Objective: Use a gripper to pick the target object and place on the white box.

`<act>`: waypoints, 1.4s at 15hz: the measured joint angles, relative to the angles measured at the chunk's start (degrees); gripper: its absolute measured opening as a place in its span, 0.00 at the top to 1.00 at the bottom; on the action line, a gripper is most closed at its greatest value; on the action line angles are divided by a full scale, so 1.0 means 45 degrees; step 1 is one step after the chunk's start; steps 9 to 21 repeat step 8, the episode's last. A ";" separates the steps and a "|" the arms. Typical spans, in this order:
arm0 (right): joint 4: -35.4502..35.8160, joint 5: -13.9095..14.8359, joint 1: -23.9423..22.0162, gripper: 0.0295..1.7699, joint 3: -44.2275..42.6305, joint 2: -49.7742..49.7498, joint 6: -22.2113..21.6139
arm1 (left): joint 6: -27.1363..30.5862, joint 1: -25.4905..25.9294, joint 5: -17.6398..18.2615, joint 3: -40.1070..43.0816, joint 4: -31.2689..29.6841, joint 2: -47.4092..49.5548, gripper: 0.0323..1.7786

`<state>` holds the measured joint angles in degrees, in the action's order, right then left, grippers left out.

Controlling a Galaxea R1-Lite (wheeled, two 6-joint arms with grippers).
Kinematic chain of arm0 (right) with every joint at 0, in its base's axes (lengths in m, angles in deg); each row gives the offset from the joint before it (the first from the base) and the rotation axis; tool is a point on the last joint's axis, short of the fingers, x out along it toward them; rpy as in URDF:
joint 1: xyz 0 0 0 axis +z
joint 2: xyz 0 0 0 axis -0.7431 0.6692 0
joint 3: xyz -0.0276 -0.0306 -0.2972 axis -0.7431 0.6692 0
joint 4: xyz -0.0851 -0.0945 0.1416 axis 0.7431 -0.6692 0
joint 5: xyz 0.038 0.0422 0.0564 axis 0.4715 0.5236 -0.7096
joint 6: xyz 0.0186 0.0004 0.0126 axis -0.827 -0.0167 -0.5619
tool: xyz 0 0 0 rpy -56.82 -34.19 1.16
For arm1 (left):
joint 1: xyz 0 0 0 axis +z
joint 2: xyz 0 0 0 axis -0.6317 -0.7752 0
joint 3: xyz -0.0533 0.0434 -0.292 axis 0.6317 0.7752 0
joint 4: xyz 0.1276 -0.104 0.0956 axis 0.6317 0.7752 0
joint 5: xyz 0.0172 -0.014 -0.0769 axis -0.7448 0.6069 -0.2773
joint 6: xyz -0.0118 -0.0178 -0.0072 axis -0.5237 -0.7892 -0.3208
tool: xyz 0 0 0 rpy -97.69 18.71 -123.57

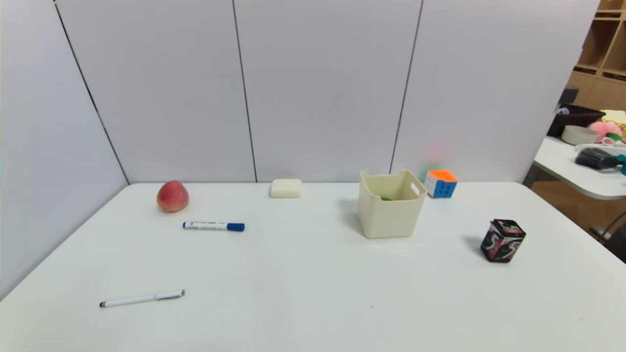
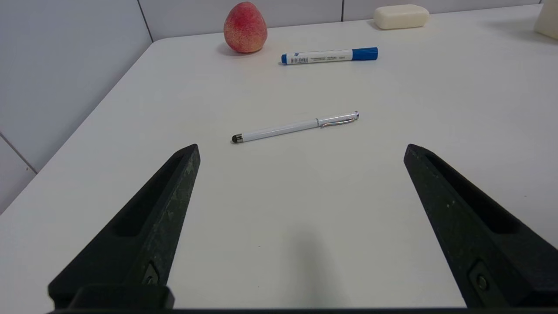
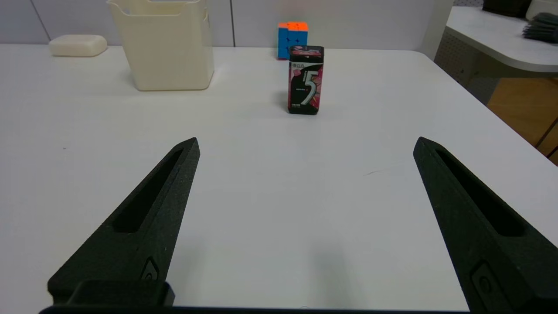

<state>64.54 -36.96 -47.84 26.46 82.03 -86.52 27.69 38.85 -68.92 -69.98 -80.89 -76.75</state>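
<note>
Inside white box: green fruit.

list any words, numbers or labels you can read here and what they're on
"5": large numeral on the front of the black gum box.
Small print above and below that 5: too small to read.
Print on the blue-capped marker: too small to read.
Nothing readable on the other things.

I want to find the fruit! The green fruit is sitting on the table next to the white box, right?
No. The green fruit is inside the white box, not beside it; the head view shows a bit of green over the rim.
</note>
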 joint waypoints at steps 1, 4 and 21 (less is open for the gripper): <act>0.0000 0.0005 0.0000 0.04 0.0000 0.0000 0.0008 | 0.0000 -0.0005 0.0000 0.0000 -0.0005 0.0000 0.05; -0.0005 0.0068 0.0000 0.04 0.0000 0.0000 -0.0005 | 0.0000 -0.0005 0.0000 0.0000 -0.0005 0.0000 0.05; -0.0008 0.0038 0.0000 0.04 0.0000 0.0000 0.0057 | 0.0000 0.0000 0.0000 0.0000 0.0000 0.0000 0.05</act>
